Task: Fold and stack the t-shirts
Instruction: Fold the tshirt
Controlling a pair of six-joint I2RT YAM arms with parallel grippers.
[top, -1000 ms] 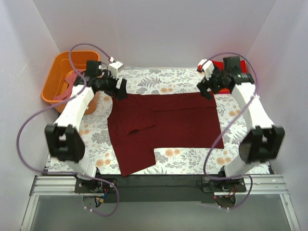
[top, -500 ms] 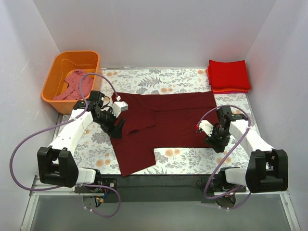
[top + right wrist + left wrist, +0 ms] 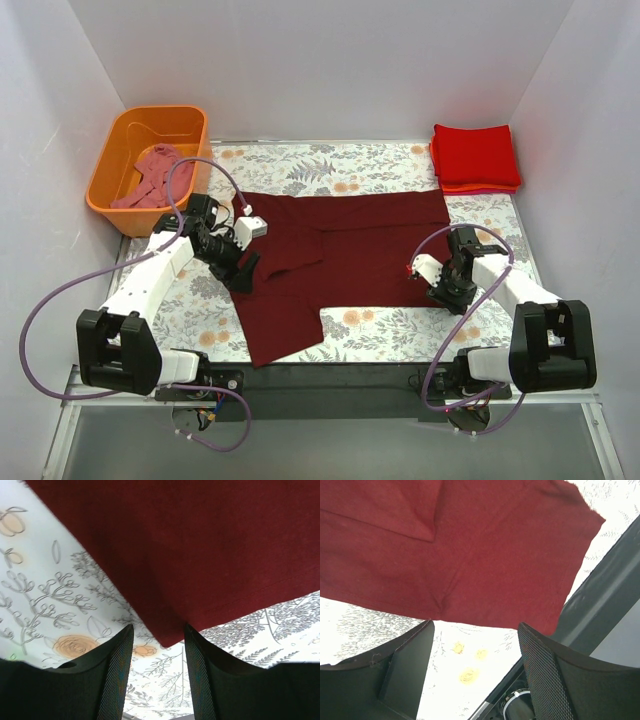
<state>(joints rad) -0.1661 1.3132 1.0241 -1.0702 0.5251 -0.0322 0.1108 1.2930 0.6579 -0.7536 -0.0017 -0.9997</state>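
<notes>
Floral-printed cloth is covering the table (image 3: 300, 165), and plain white walls (image 3: 320, 60) are closing it in at the back and on both sides. A maroon shirt (image 3: 350, 245) is lying flat across the middle, one sleeve folded over its body and a flap reaching toward the near edge. Folded red shirts (image 3: 475, 155) are sitting stacked in the far right corner. A pink shirt (image 3: 155, 175) is lying crumpled in the orange tub (image 3: 105, 185) at the far left. The left hand (image 3: 240, 272) is hanging low over the maroon shirt's left edge, fingers spread and holding nothing. The right hand (image 3: 447, 290) is hovering at the shirt's near right corner, fingers apart, the corner showing between them. Bare table is showing along the far edge and at the near right.
</notes>
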